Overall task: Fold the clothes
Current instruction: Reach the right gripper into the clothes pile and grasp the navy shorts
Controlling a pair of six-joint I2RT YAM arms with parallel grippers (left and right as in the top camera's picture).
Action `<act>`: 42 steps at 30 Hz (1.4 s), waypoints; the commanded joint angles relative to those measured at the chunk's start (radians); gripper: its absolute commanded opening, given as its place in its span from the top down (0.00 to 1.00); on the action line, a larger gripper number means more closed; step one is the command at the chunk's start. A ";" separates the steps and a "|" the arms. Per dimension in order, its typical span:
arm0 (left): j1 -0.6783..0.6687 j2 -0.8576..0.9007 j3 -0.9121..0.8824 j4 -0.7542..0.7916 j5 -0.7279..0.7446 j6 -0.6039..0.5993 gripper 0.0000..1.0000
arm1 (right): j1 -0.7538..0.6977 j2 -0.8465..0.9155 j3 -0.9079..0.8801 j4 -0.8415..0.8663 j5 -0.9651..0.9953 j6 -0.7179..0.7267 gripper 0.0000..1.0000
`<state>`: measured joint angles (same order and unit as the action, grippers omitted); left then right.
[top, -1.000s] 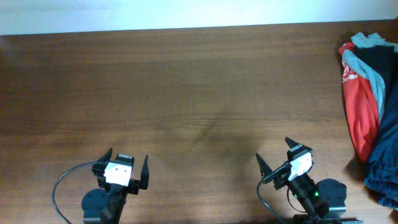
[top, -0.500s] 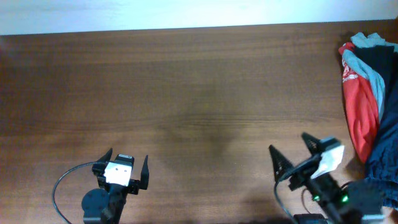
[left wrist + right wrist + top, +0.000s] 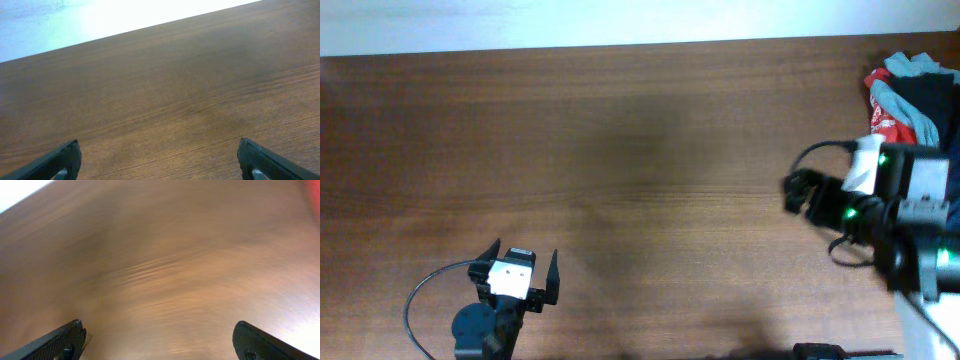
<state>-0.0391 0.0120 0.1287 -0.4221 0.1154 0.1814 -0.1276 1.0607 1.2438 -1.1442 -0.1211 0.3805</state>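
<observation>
Our right gripper [image 3: 157,330] hangs above the table [image 3: 620,150], jaws spread wide with nothing between them. Our left gripper [image 3: 525,255] sits at the near edge, equally wide and empty. We judge this the reaching step. The clothes [image 3: 932,98] lie in the pile at the right edge, beside the red garment [image 3: 882,115] and partly under our arm. Next we need a pinch on navy cloth alone, then a drag leftward onto open wood.
</observation>
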 commanded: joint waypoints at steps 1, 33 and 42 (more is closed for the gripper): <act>-0.004 -0.006 -0.005 0.003 -0.004 -0.012 0.01 | -0.170 0.093 0.026 -0.021 0.212 0.177 0.01; -0.004 -0.006 -0.005 0.003 -0.004 -0.012 0.01 | -0.784 0.730 0.024 -0.006 0.291 0.204 0.22; -0.004 -0.006 -0.005 0.003 -0.004 -0.012 0.01 | -0.783 0.730 0.012 -0.001 0.291 0.156 0.18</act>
<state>-0.0391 0.0109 0.1287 -0.4221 0.1150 0.1814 -0.9058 1.7882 1.2560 -1.1622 0.1356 0.5529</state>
